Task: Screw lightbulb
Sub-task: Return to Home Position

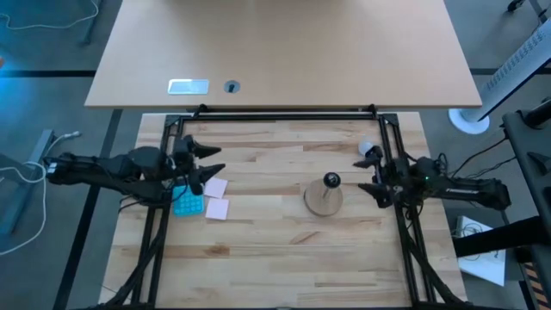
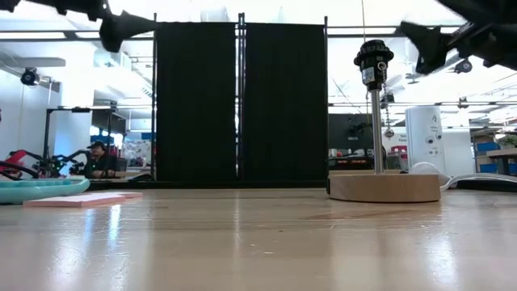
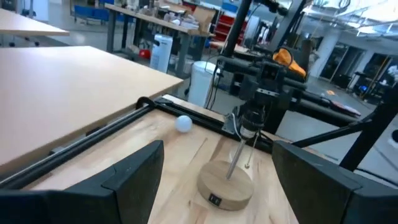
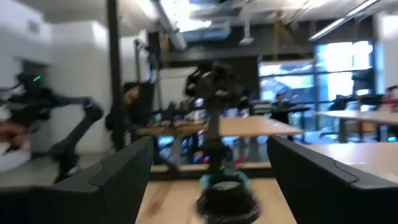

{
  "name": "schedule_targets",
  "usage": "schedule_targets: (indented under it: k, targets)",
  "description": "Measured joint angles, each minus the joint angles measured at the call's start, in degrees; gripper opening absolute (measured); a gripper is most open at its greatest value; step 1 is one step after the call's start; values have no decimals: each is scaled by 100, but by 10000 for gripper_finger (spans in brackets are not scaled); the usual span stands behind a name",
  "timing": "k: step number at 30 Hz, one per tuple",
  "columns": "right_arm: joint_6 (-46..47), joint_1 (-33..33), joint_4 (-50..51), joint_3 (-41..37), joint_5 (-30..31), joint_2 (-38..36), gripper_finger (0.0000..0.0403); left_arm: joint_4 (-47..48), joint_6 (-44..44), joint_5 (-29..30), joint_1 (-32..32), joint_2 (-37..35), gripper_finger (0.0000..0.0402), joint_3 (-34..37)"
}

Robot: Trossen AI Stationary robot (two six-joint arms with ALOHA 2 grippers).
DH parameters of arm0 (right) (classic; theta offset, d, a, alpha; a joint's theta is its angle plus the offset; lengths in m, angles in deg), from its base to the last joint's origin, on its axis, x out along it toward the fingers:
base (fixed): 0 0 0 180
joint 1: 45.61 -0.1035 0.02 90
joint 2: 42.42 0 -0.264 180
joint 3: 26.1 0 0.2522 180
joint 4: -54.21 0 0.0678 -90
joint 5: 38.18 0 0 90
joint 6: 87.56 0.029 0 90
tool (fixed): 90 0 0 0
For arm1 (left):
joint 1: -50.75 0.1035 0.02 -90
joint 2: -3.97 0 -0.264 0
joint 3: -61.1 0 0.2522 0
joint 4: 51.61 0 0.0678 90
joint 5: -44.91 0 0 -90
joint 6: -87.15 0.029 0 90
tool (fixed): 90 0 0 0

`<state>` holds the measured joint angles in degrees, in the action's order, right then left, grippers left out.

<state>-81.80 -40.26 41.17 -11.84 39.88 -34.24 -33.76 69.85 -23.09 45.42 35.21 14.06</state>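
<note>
Surface: pale plank-wood table (image 1: 284, 258) inside a black frame (image 1: 284, 114); second, plain tan table (image 1: 284, 52) beyond the frame. Room, in the low view: black curtain panels (image 2: 241, 101), bright workshop behind, a seated person (image 2: 101, 159) far off. Left pincer (image 1: 217, 160): raised above the table, fingers (image 3: 134, 180) wide apart, nothing held; pink notes (image 1: 216, 198) and a teal item (image 1: 188, 205) beneath and just beside it. Right pincer (image 1: 365, 175): raised, jaws spread wide, empty, facing the lamp's black socket (image 1: 331, 180) on its round wooden base (image 1: 324, 201), near but apart. Lightbulb (image 1: 366, 148): loose on the table by the frame's far rail, just beside the right pincer's far finger, well apart from the left pincer, across the lamp from it; contact with that finger not determinable
</note>
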Motion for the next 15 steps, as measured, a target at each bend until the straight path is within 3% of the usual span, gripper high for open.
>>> schedule_targets:
  k: [4,9,15]
  targets:
    - [-135,-638,-176,2,413,173,309,-224,-192,-3,-32,-335,291,454]
    - [-535,-1345,-172,2,1142,442,309,-1176,-237,-160,-107,-652,291,1151]
    - [-845,-1391,-206,4,1693,257,309,-1667,-227,-165,-116,-878,291,1711]
